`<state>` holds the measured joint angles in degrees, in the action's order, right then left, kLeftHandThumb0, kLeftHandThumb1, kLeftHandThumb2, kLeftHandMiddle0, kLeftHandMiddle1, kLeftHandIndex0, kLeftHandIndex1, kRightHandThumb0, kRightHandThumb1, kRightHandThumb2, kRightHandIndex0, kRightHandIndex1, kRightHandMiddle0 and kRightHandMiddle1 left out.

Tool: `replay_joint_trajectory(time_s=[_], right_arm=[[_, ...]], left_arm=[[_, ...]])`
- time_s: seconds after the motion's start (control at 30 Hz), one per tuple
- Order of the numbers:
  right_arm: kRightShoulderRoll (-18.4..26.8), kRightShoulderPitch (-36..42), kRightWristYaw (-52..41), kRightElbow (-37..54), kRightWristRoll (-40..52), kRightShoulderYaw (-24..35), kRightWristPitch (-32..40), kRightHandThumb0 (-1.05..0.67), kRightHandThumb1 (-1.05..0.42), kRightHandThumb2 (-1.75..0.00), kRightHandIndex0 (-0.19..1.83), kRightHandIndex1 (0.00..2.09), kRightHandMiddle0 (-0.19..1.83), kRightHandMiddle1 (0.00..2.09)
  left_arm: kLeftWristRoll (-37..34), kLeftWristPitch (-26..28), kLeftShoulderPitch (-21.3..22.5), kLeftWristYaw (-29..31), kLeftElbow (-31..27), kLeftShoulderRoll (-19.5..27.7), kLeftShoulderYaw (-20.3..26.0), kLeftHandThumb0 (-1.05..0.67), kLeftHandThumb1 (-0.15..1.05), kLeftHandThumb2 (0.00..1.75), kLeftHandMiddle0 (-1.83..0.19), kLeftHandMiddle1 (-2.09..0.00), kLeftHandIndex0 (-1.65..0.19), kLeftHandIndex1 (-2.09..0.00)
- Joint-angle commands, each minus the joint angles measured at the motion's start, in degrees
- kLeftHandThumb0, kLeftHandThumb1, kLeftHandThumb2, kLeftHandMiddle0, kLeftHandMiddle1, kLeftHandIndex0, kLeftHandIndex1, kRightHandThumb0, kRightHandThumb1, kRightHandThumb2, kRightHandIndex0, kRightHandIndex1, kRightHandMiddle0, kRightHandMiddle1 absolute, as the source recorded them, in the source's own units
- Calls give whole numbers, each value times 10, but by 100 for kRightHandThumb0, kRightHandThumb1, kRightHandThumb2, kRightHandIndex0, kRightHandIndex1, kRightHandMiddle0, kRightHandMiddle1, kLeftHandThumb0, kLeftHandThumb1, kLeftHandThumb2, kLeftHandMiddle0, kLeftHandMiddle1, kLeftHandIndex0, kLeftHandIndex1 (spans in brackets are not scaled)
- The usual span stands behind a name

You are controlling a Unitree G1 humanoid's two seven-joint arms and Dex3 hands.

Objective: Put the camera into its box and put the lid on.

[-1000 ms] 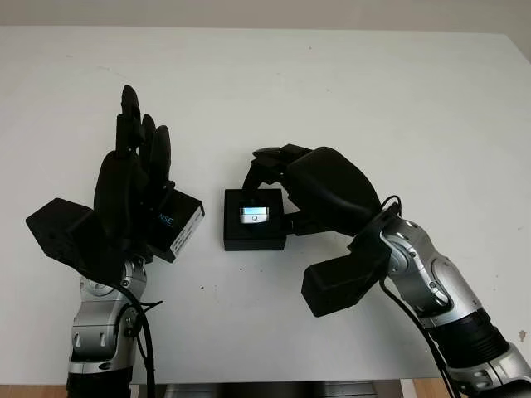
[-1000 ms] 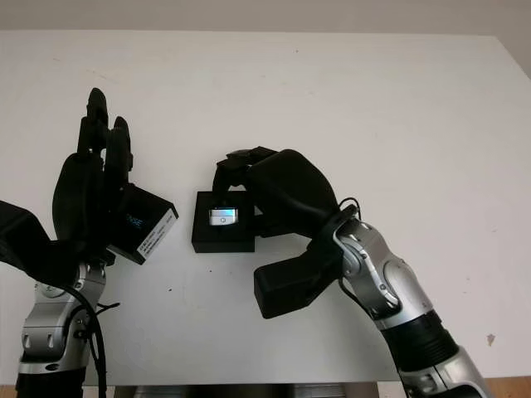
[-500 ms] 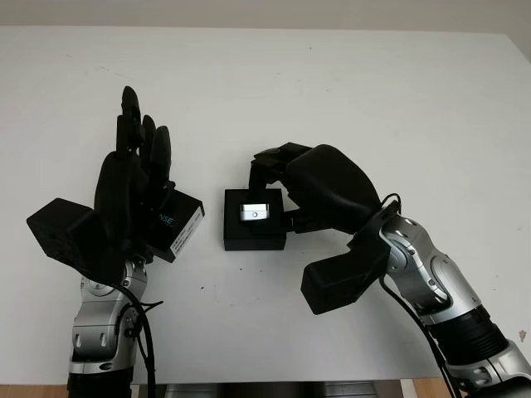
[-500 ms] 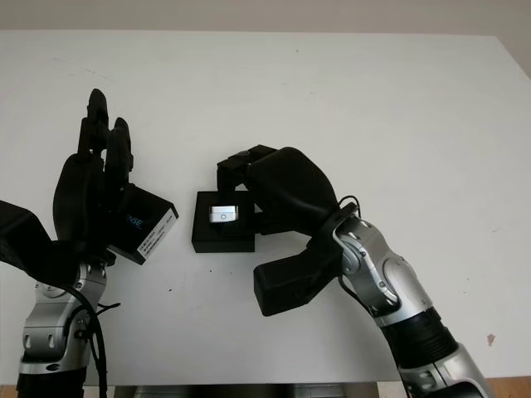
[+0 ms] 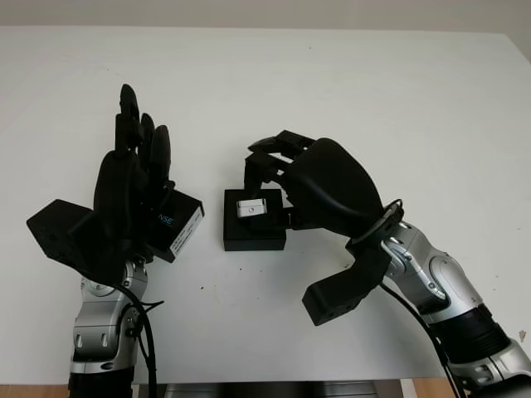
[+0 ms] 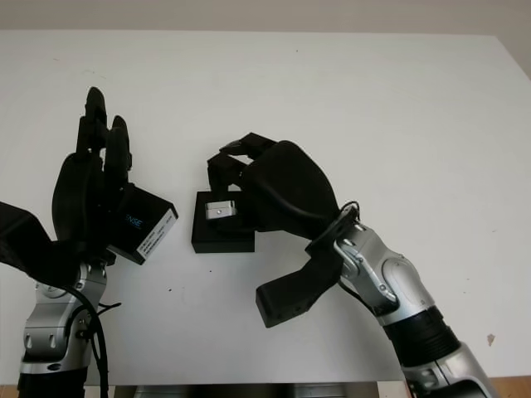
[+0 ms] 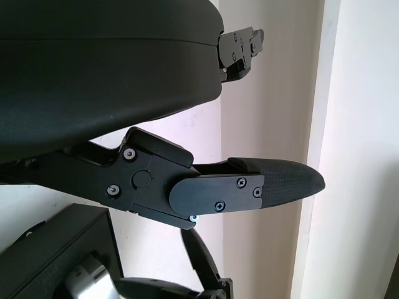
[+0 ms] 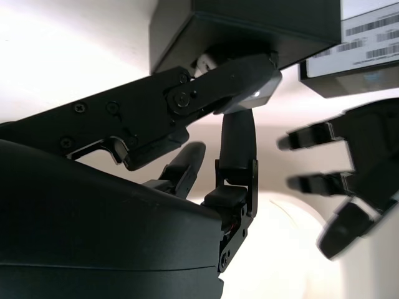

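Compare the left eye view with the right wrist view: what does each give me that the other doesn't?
Left eye view: the layout from above, with the white table, the open top of the box, the silver camera tilted in it, the right hand over it, and the left hand upright beside the box with the lid at its palm.
Right wrist view: from low down, a finger and the thumb pinching the camera, and the barcodes on the lid's label.
Both: box, camera, lid and the two hands.
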<state>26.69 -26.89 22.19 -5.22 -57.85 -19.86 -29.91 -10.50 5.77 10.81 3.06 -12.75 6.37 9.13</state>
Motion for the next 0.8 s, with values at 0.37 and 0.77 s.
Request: replay_joint_trajectory(time_s=[0.37,0.77], right_arm=[[25,-26,103,-41,-33,-20,-45,-43,-93,-6,25,86,47,165],[28,-22,117,-66,-14,-16,-49,-42,-91,-5,29,88,47,151]], left_arm=[[1,-9,-2,0,-4,-4,-2,-80,105,49,19,0,19,0],[2,-7,-5,2,-5,-4,-1,-81,105,50,19,0,19,0]])
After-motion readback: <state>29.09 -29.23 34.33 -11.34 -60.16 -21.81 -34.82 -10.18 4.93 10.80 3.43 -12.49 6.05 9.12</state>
